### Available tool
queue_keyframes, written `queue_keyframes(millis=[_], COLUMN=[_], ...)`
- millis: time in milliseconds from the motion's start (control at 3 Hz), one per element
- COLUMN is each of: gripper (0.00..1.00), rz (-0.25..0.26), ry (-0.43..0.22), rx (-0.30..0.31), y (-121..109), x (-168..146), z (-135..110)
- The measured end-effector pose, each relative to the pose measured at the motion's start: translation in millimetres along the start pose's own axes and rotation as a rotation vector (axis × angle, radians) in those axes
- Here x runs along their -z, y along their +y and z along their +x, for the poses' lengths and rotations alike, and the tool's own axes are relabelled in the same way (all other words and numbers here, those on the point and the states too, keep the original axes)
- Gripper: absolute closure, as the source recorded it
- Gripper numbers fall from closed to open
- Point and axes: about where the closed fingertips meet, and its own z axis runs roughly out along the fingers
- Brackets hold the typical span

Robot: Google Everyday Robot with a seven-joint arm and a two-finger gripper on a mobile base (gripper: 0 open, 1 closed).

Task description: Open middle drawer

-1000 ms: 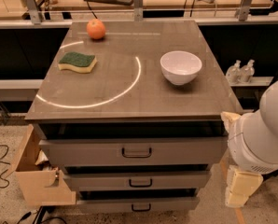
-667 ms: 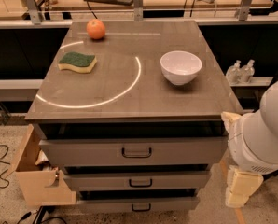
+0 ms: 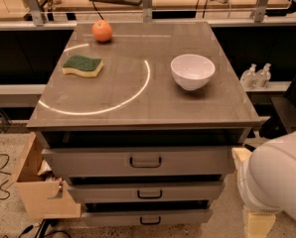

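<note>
The floor before the cabinet (image 3: 138, 124) is lying open, but a wooden box (image 3: 38, 200) is standing close at its left edge and the white arm (image 3: 279, 177) is filling the lower right corner. Compared with a second ago, the arm is sitting lower, while the cabinet is staying as it was. The middle drawer (image 3: 103, 192) is lying left of the gripper (image 3: 258, 223), which is hanging low beside the cabinet's right edge, mostly hidden, so I cannot tell how open it is.

Robot arm (image 3: 279, 177) sunk lower at right; end effector partly seen.
</note>
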Motion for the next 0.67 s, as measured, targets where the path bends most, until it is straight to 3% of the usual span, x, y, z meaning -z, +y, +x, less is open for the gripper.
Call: queue_keyframes(millis=[333,667], gripper=[0.0,0.0], rz=[-0.012,-0.019], ry=[0.027,0.001], rx=[0.051,0.079], y=[24.2,40.1], x=[-40.9,-85.9], z=[3.7,-5.0])
